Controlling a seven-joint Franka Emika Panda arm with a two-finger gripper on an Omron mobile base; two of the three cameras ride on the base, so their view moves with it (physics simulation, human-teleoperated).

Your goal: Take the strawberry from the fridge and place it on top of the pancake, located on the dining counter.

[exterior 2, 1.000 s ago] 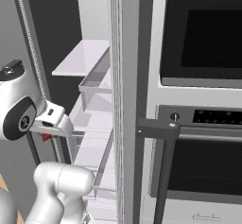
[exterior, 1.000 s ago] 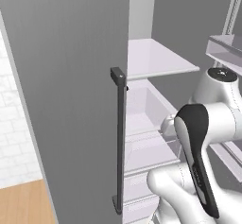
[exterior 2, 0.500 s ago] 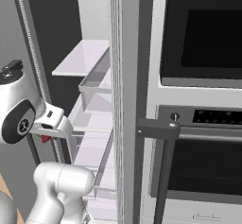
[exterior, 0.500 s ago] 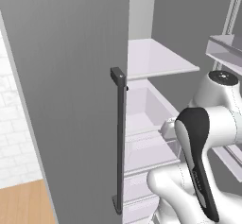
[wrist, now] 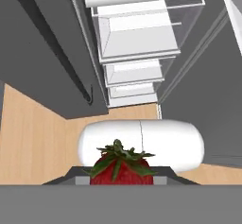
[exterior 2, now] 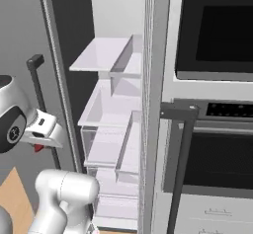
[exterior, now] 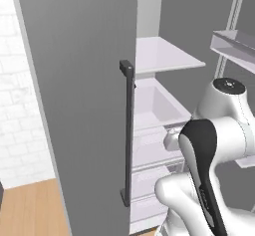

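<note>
The strawberry (wrist: 121,169), red with a green leafy cap, sits between my gripper's (wrist: 121,179) two dark finger tips, and the gripper is shut on it. From the right base view the gripper (exterior 2: 40,143) hangs in front of the open fridge (exterior 2: 106,55), level with its clear drawers, and a bit of red strawberry (exterior 2: 38,148) shows under the hand. The fridge's grey door (exterior: 84,80) stands swung out, with its long dark bar handle (exterior: 128,130). White shelves and clear drawers (wrist: 137,34) lie beyond the strawberry. The pancake and the dining counter are out of view.
A built-in oven stack (exterior 2: 212,109) stands right of the fridge. The other fridge door (exterior 2: 148,104) stands edge-on, bins on its inner side. A wooden floor (wrist: 38,138) lies below. A white brick wall (exterior: 20,105) is left of the door.
The arm has shifted slightly: the hand has drifted a little left and down in front of the fridge, the strawberry still held. The fridge doors have not moved.
</note>
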